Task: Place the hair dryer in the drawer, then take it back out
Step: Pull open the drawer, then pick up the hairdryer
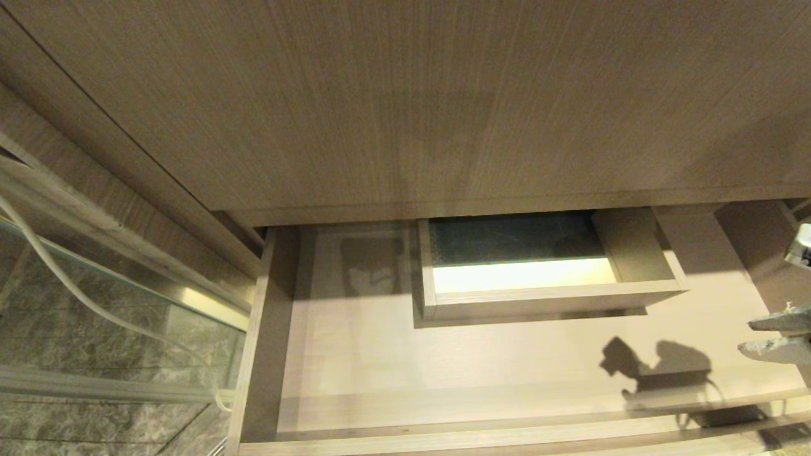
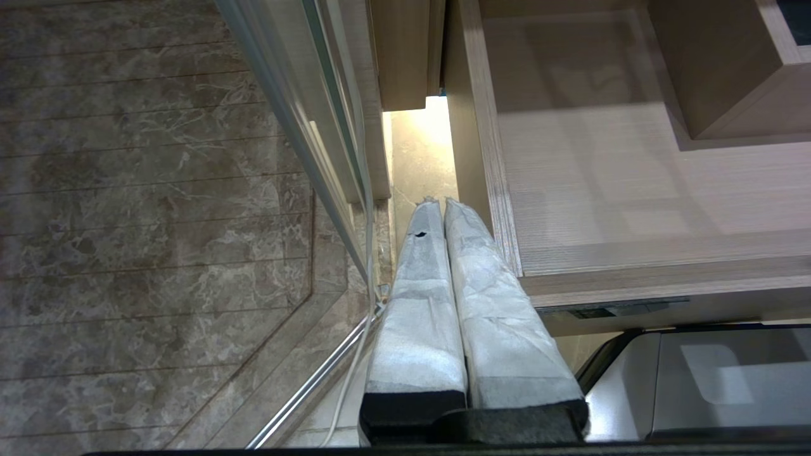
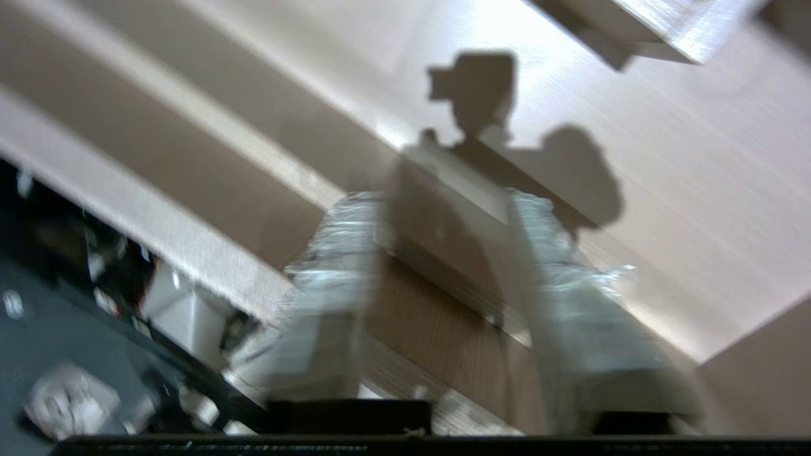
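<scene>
The right gripper (image 1: 776,335) was cut off by the right edge of the head view, only its two wrapped fingertips showing, and its wrist view was smeared by motion blur. The drawer (image 1: 380,354) ran under the countertop (image 1: 405,95), which hid its back part. The white cord (image 1: 95,304) left the picture at both ends.

You will find no text, label, brand, number or sign to read in any of the three views. The wood of the drawer (image 1: 443,373) is plain grain with no markings.
</scene>
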Robot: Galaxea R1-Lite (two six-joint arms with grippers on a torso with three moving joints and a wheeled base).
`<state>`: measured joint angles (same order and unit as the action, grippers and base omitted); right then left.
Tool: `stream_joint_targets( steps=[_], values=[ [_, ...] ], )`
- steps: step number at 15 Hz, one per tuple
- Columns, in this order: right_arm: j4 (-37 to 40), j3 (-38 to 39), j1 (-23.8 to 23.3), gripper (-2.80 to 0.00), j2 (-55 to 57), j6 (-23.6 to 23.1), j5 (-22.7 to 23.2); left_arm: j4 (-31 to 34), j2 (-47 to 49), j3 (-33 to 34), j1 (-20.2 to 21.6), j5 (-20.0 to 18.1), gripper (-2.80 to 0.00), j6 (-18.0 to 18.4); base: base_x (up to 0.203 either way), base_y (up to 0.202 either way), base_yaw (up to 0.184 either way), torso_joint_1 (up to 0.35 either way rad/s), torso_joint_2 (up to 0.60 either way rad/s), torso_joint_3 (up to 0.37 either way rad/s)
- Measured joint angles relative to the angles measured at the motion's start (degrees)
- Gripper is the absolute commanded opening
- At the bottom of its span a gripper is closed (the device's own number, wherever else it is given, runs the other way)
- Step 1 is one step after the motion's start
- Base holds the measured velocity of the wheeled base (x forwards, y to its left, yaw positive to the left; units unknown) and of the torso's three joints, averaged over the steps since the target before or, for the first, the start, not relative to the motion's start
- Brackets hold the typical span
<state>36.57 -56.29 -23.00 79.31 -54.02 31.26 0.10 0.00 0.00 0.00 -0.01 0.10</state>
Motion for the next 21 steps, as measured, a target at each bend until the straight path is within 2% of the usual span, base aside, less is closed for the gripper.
stream_joint_targets(
  steps=[3, 7, 10, 13, 15, 17, 19, 21],
  values=[
    [-4.95, 1.04, -0.18, -2.80, -1.74, 12.68, -1.09, 0.00, 0.00, 0.00, 0.00, 0.01, -2.80, -0.01, 0.000, 0.000, 0.000, 0.000, 0.00, 0.000],
    [-12.92, 6.95, -0.37, -2.80, -7.67, 29.27, -6.55, -0.02, 0.00, 0.00, 0.00, 0.01, -2.80, -0.02, 0.000, 0.000, 0.000, 0.000, 0.00, 0.000],
    [-23.92, 19.67, 1.79, -2.80, -16.36, 39.33, -12.52, -0.02, 0.00, 0.00, 0.00, 0.01, -2.80, -0.02, 0.000, 0.000, 0.000, 0.000, 0.00, 0.000],
    [-34.87, 34.68, 7.89, -2.80, -28.42, 48.80, -23.55, 0.00, 0.00, 0.00, 0.00, 0.01, -2.80, -0.01, 0.000, 0.000, 0.000, 0.000, 0.00, 0.000],
    [-38.57, 42.06, 13.16, -2.80, -36.89, 54.04, -31.88, 0.00, 0.00, 0.00, 0.00, 0.00, -2.80, 0.01, 0.000, 0.000, 0.000, 0.000, 0.00, 0.000],
    [-38.17, 46.78, 18.84, -2.80, -44.90, 58.20, -38.47, -0.05, 0.00, 0.00, 0.00, 0.01, -2.80, 0.00, 0.000, 0.000, 0.000, 0.000, 0.00, 0.000],
    [-35.46, 49.12, 22.27, -2.80, -52.22, 59.34, -41.27, -0.01, 0.00, 0.00, 0.00, 0.00, -2.80, -0.02, 0.000, 0.000, 0.000, 0.000, 0.00, 0.000],
    [-31.62, 50.22, 23.52, -2.80, -59.54, 58.80, -41.23, 0.00, 0.00, 0.00, 0.00, 0.00, -2.80, -0.01, 0.000, 0.000, 0.000, 0.000, 0.00, 0.000]
  ],
)
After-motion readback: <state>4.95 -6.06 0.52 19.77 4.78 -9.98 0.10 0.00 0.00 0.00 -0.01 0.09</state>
